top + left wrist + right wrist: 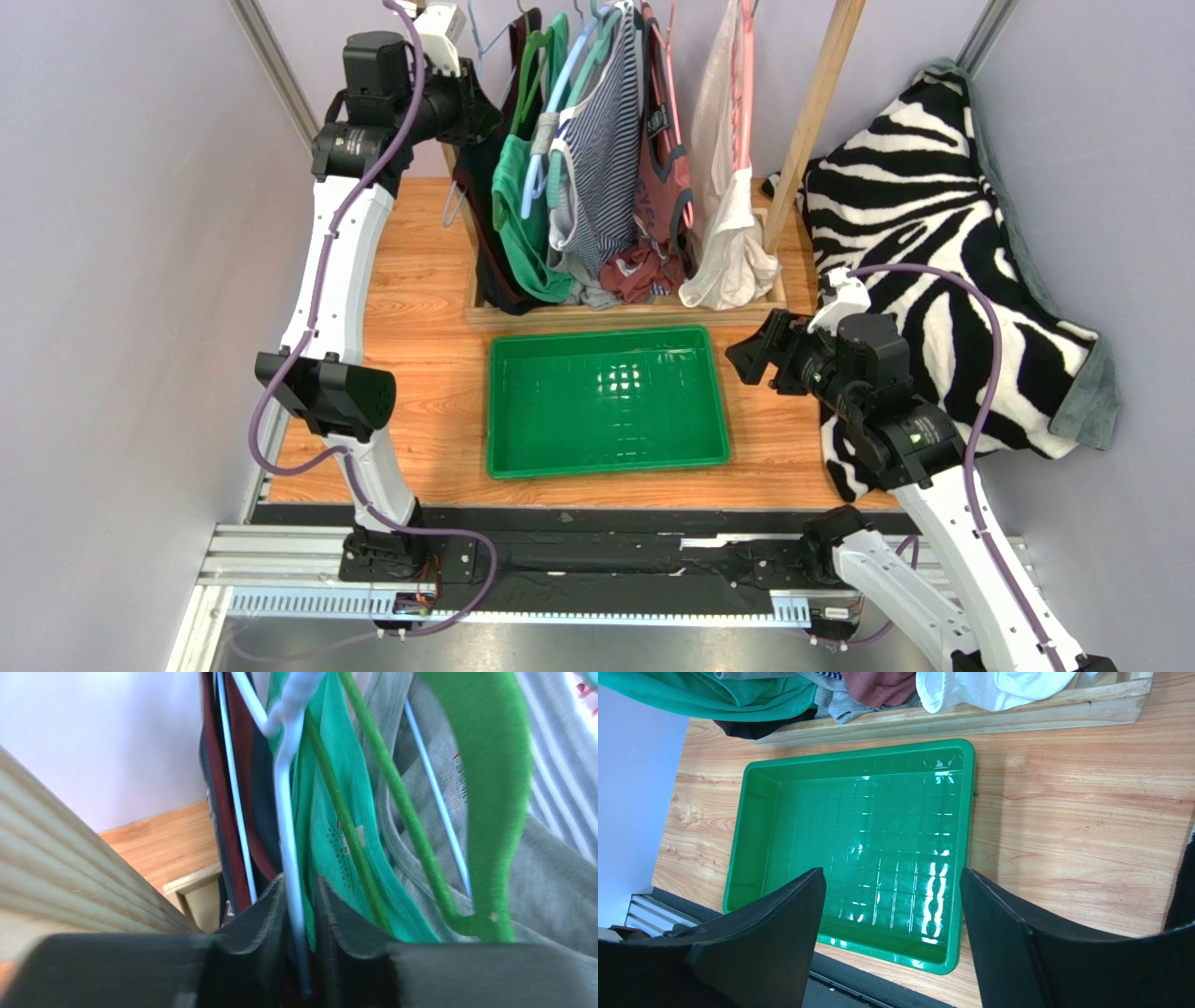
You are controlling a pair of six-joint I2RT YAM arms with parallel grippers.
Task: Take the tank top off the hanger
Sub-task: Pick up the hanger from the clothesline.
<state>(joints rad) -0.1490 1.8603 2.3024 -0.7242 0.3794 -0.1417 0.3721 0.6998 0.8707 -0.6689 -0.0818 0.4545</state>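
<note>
The green fabric tank top [522, 210] hangs among crowded clothes at the far side of the wooden counter [421, 280], between a dark garment [484, 189] and a grey-and-white striped top [610, 140]. Its lower end falls into a long wooden box [631, 317]. The left jaws are pinching a thin light-blue plastic hanger [284, 812] just in front of this tank top. Whether the tank top hangs on that hanger I cannot tell, because the hooks are cut off and the near cloth is blurred. The right jaws stand spread, holding nothing, above a green plastic tray [759, 833]. A zebra-patterned blanket [926, 210] lies at the right.
</note>
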